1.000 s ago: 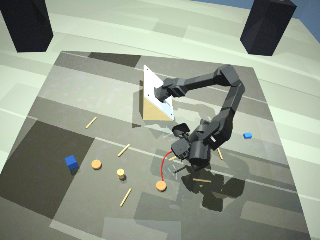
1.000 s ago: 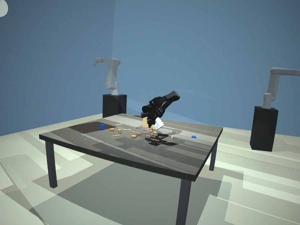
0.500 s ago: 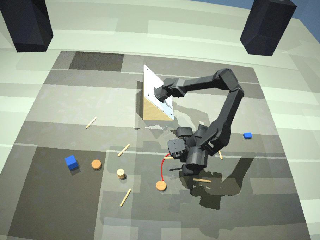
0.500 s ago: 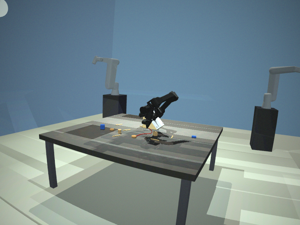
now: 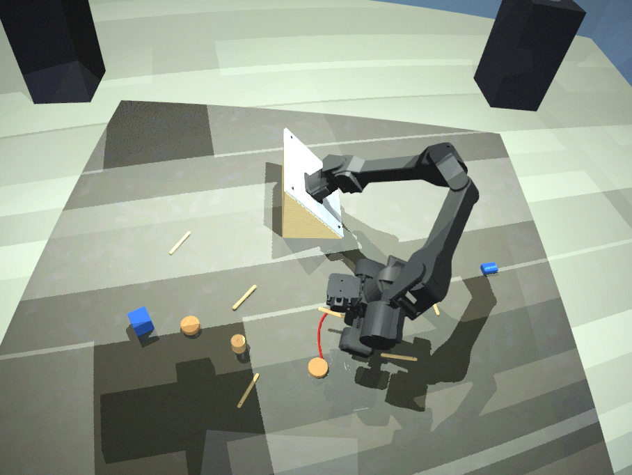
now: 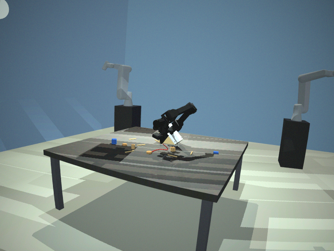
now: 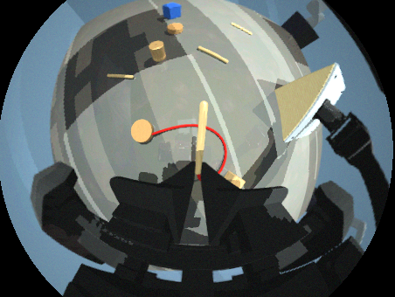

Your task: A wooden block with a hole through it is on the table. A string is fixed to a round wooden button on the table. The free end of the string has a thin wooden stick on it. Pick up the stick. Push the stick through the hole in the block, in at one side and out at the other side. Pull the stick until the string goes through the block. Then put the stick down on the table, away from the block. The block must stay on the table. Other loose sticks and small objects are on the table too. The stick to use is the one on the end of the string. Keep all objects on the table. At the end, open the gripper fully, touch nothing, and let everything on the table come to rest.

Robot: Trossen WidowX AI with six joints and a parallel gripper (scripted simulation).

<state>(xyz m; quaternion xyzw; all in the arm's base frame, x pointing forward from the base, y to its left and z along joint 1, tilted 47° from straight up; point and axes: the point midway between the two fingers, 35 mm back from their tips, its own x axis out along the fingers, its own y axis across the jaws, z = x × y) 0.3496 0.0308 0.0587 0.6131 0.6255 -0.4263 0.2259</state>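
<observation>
The hand [image 5: 345, 315] [image 6: 162, 141] [image 7: 197, 165] is nearly closed, its fingertips clamped on the thin wooden stick [image 5: 330, 311] [image 6: 157, 141] [image 7: 201, 135]. In the wrist view the stick projects from the fingertips towards the upper centre of the frame; its far end is free and outside any hole. The hand is raised above the desk [image 6: 129, 178].

A red string [image 5: 319, 337] [image 6: 159, 149] [image 7: 225, 150] runs in a curve from beside the fingertips to the round wooden button [image 5: 317, 367] [image 6: 149, 152] [image 7: 142, 131], seen at lower centre in the top view and left of centre in the wrist view.

The small wooden block [image 6: 172, 149] [image 7: 234, 179] stands on the desk, just right of the fingertips in the wrist view; its hole cannot be made out clearly. The arm hides it from the top view.

Further out, a blue cube [image 5: 140, 321] [image 6: 114, 141] [image 7: 171, 10], a wooden disc [image 5: 190, 324] [image 6: 124, 144] [image 7: 175, 29] and a wooden cylinder [image 5: 238, 343] [image 6: 132, 146] [image 7: 157, 51] occupy the left part of the top view. A small blue piece [image 5: 488, 267] [image 6: 216, 152] lies at its right.
</observation>
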